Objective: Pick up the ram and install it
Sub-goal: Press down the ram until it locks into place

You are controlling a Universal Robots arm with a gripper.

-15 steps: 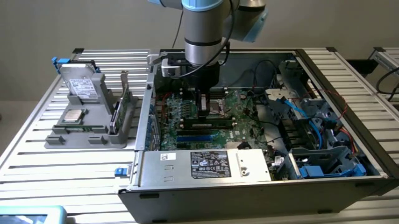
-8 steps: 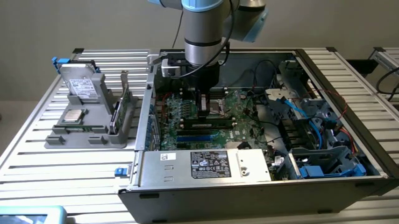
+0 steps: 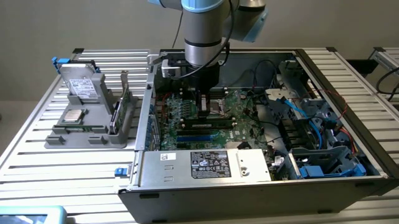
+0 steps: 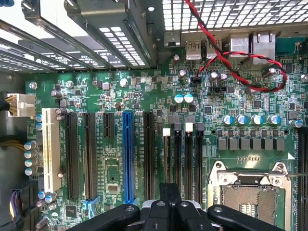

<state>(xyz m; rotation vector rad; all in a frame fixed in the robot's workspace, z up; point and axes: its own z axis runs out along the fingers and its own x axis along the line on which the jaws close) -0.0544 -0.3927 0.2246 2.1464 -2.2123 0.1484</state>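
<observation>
The tool, pressed together, hangs inside the computer case over the motherboard. The ram lies seated in a slot just below; light, stiff, fragile, best gripped by its long edges.

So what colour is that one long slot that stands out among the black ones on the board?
Blue. The long slot shows best in the wrist view, standing between black slots.

Motherboard inside case; holder at exterior view's left.
</observation>
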